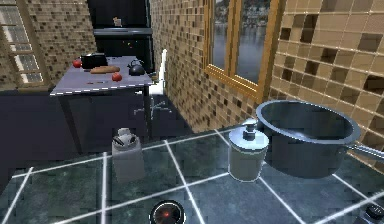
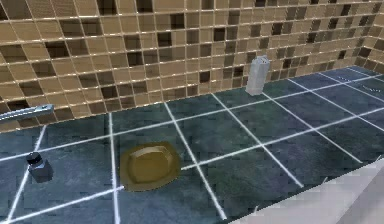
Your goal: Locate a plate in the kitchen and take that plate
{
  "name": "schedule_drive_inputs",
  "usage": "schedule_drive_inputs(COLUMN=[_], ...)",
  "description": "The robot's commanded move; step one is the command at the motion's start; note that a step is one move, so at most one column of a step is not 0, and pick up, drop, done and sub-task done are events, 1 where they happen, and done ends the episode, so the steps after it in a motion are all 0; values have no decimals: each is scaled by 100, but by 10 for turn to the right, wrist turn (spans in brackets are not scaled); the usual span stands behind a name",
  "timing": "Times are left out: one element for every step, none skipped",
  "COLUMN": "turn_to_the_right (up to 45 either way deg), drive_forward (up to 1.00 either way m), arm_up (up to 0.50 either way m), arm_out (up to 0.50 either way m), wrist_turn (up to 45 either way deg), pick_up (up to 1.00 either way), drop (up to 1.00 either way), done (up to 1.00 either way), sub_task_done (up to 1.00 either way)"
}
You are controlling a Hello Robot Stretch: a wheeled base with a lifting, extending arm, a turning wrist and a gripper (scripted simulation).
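Olive plate (image 2: 150, 165) flat on the dark tiled counter (image 2: 290, 130), near a small dark cup (image 2: 39, 167), likely close enough for an easy sideways reach. Claw's state: impossible to tell.

In the arm side view the dark counter (image 2: 280, 130) lies bare around the plate (image 2: 150, 165), with a small dark cup (image 2: 40, 167) near its left and a grey shaker (image 2: 259, 75) well apart against the tiled wall (image 2: 150, 50). In the forward view a big grey pot (image 1: 305, 135), a lidded canister (image 1: 246, 150) and a small bottle (image 1: 126, 155) stand on the counter.
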Motion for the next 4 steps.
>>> schedule_drive_inputs(turn_to_the_right=[0, 0, 0, 0], drive_forward=[0, 0, 0, 0], arm_up=[38, 0, 0, 0], arm_out=[0, 8, 0, 0], wrist_turn=[0, 0, 450, 450], pick_up=[0, 0, 0, 0], drop=[0, 0, 0, 0], done=[0, 0, 0, 0], sub_task_done=[0, 0, 0, 0])
